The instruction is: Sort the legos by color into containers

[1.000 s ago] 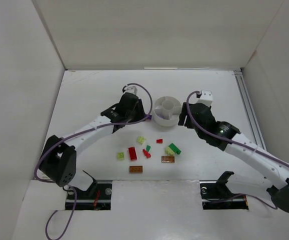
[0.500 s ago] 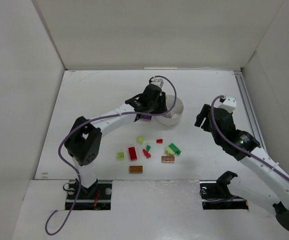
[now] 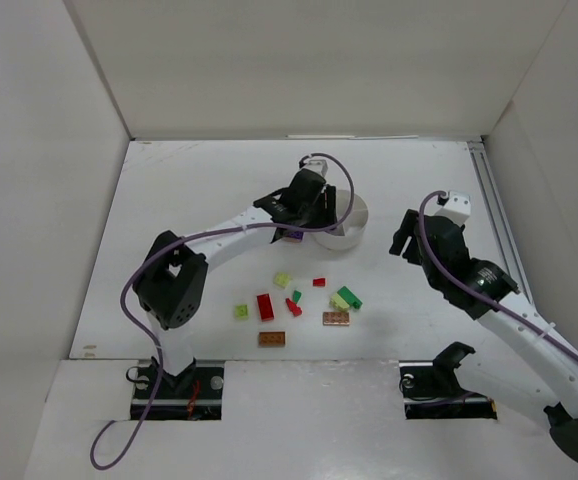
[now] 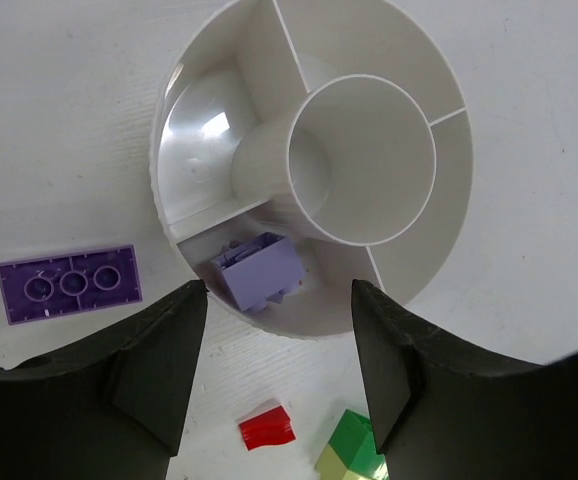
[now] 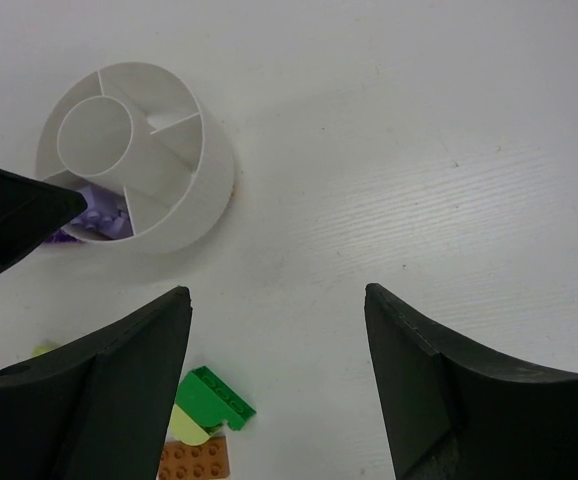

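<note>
1. left gripper (image 4: 277,320) hangs over the dish (image 4: 447,190), jaws apart, holding nothing.
2. a purple brick (image 4: 259,272) lies in a wedge section below it; a flat purple plate (image 4: 67,283) lies on the table (image 4: 49,120) just beside the dish.
3. right gripper (image 5: 277,350) is spread wide and empty, right of the dish.
4. other legos (image 3: 265,306) lie scattered on the table nearer the arm bases.

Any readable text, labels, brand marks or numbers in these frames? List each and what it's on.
No readable text in any view.
White dish: plain, no marking.
Flat purple brick: only moulded rings, no lettering.
Red brick and the other loose bricks: studs too small to tell.
Left arm and right arm: no legible label.
</note>
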Robot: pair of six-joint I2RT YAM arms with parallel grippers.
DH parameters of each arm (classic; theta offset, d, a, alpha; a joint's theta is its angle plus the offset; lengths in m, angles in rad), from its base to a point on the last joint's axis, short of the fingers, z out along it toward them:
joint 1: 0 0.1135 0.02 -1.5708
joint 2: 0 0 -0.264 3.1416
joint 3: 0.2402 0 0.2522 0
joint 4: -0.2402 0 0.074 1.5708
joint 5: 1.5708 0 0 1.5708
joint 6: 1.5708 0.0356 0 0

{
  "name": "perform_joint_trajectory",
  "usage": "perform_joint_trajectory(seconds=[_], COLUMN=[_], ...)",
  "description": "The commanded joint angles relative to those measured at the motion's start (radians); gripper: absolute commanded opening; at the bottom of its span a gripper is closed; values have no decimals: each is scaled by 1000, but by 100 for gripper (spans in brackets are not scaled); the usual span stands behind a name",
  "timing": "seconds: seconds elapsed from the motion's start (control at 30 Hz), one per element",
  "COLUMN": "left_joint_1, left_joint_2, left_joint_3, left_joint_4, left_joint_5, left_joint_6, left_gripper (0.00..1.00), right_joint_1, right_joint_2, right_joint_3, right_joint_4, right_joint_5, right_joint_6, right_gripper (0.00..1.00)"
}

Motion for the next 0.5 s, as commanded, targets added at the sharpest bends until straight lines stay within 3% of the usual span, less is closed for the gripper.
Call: perform_joint_trajectory(seconds=[0.0, 0.07, 0.27, 0.47], left_joint_1=[-6, -6, -6, 47], left_joint_2=[5, -28, -245, -504], left_joint_3=[63, 50, -79, -203], left_joint_4=[-12, -12, 62, -62], left_joint_5=[-12, -12, -76, -237], left_joint_6=[10, 10, 10, -77], left_gripper=[56, 58, 81, 99], right_joint_1=[-8, -8, 12, 80], right_joint_2=[-6, -6, 38, 199], right_joint_3=[5, 5, 5, 104], right_joint_4=[0, 53, 248, 322], right_joint_5=[-7, -51, -266, -424], right_joint_6=[-9, -61, -266, -542], right_gripper=[75, 75, 76, 79])
